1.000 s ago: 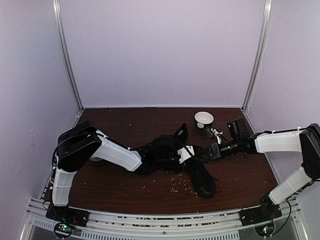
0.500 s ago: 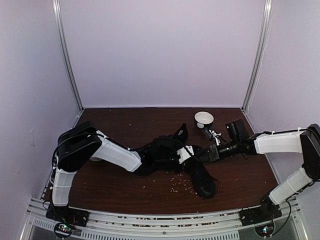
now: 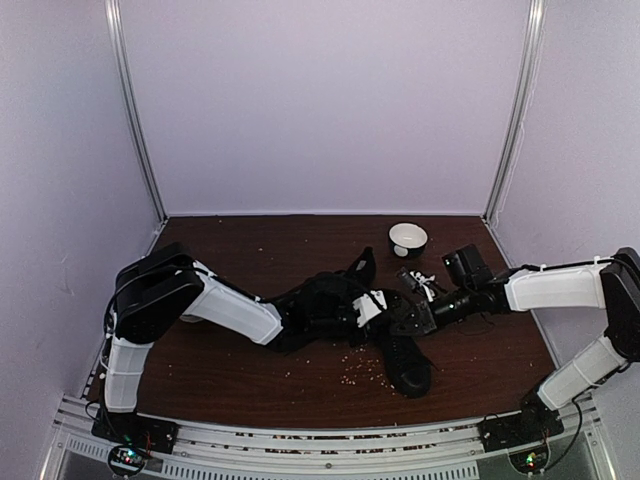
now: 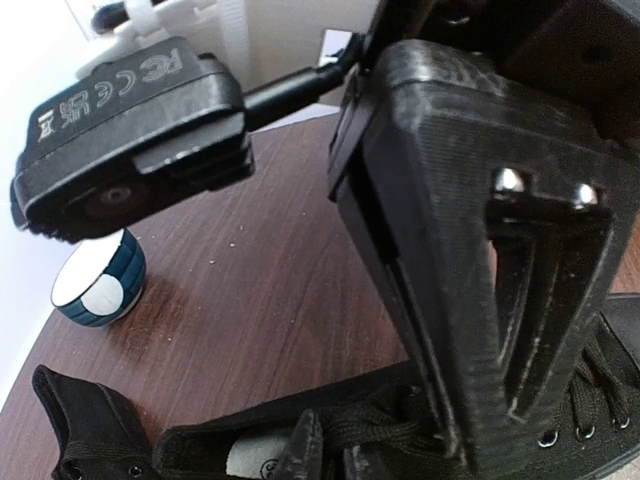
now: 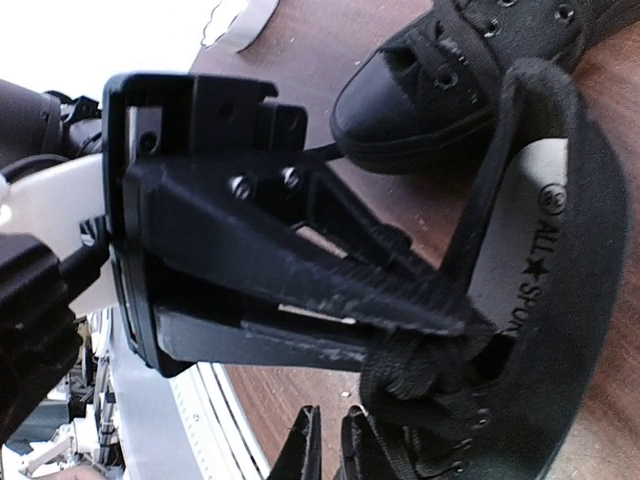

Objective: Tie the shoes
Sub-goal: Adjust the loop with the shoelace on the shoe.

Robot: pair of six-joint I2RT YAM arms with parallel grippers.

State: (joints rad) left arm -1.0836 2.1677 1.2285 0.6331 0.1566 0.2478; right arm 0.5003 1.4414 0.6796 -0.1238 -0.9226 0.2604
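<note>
Two black shoes lie mid-table: one [image 3: 322, 298] under my left arm, the other [image 3: 406, 364] nearer the front. My left gripper [image 3: 386, 314] and right gripper [image 3: 399, 324] meet over the laces of the front shoe. In the left wrist view, my left gripper [image 4: 333, 455] is shut on a bunched black lace [image 4: 400, 430] over the shoe's opening [image 4: 250, 460], and the right gripper's tips [image 4: 452, 432] are empty beside the same lace. In the right wrist view, my right gripper [image 5: 330, 445] is almost closed beside the lace knot [image 5: 420, 372], which the left gripper [image 5: 465, 325] pinches.
A white bowl [image 3: 408, 238] with a blue outside [image 4: 98, 288] stands behind the shoes at the back right. Pale crumbs [image 3: 365, 372] are scattered over the dark wooden table [image 3: 230, 250]. The second shoe's toe [image 5: 420, 90] lies in front of the left gripper.
My right gripper has slid a little toward the front until it meets the left gripper at the laces. The left arm and the shoes have hardly moved.
</note>
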